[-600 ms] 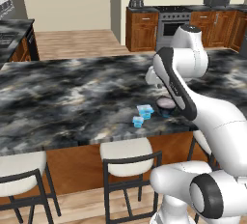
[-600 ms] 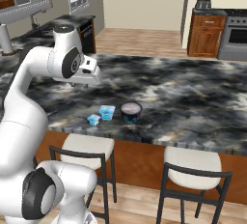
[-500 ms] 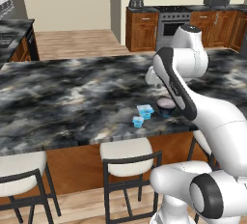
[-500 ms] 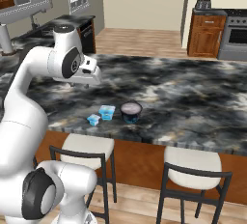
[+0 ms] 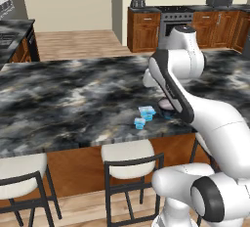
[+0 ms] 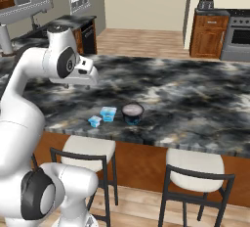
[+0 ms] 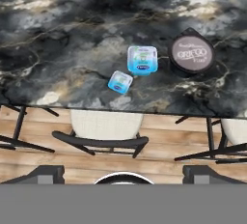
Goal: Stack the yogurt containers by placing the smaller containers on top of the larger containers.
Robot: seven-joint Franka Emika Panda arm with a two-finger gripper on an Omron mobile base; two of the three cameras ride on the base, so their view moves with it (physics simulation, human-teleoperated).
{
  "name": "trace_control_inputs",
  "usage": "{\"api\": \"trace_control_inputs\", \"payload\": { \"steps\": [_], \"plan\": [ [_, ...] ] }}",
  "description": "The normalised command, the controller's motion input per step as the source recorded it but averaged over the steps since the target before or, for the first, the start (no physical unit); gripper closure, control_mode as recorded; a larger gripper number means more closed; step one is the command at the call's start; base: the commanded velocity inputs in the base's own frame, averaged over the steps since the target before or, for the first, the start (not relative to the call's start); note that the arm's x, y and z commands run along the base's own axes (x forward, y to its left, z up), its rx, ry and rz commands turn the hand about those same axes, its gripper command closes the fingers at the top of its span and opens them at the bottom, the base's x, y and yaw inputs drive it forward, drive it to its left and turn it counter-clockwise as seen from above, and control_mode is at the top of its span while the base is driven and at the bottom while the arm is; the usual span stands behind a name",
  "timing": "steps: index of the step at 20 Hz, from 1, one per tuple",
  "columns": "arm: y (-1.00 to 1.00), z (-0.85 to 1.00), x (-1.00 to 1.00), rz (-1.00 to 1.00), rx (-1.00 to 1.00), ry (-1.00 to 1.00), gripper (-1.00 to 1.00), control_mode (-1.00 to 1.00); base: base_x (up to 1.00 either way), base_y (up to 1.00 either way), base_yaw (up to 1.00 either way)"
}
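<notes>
Three tubs: all upright, lids facing up, on the bench [image 7: 58, 25] near its front edge, none stacked.
Tiny cup [image 7: 120, 82] [image 6: 94, 121] [image 5: 140, 123]: squarish with rounded corners, translucent light blue, pale lid; it sits turned a little askew to the bench edge; nearest that edge, below and ahead of the tool.
Mid cup [image 7: 142, 60] [image 6: 108, 113] [image 5: 147, 112]: also rounded-square, light blue, whitish printed lid with a dark oval mark; just beside the tiny cup, apart from it, farther in from the edge.
Wide tub [image 7: 191, 55] [image 6: 132, 113] [image 5: 166, 106]: round and low, no long axis; dark rim, pinkish-grey lid with printed lettering, blue lower wall; just beside the mid cup, not touching.
Tool [image 7: 123, 172]: raised well above the bench, looking down on the tubs; fingers [image 7: 46, 172] spread wide, nothing between them.
Bench: glossy black, grey and white marbled stone.
Stools [image 7: 103, 130]: pale cushioned seats on dark metal frames, under the bench edge, over wood plank floor [image 7: 159, 162].
</notes>
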Motion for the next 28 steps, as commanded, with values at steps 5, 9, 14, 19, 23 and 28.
{"api": "trace_control_inputs", "payload": {
  "steps": [5,9,14,19,23,28],
  "plan": [
    [0.17,0.00,-0.01,-0.05,0.00,0.04,-1.00,-1.00,0.00,0.00,0.00],
    [0.11,-0.04,-0.01,-0.07,0.00,0.07,-1.00,-1.00,0.00,0.00,0.00],
    [0.12,-0.08,0.08,-0.10,-0.08,0.08,-1.00,-1.00,0.00,0.00,0.00],
    [0.09,-0.13,0.12,-0.15,-0.17,0.04,-1.00,-1.00,0.00,0.00,0.00],
    [0.03,-0.17,0.11,-0.13,-0.12,0.05,-1.00,-1.00,0.00,0.00,0.00],
    [0.00,-0.21,0.07,-0.07,-0.02,0.08,-1.00,-1.00,0.00,0.00,0.00]
  ]
}}
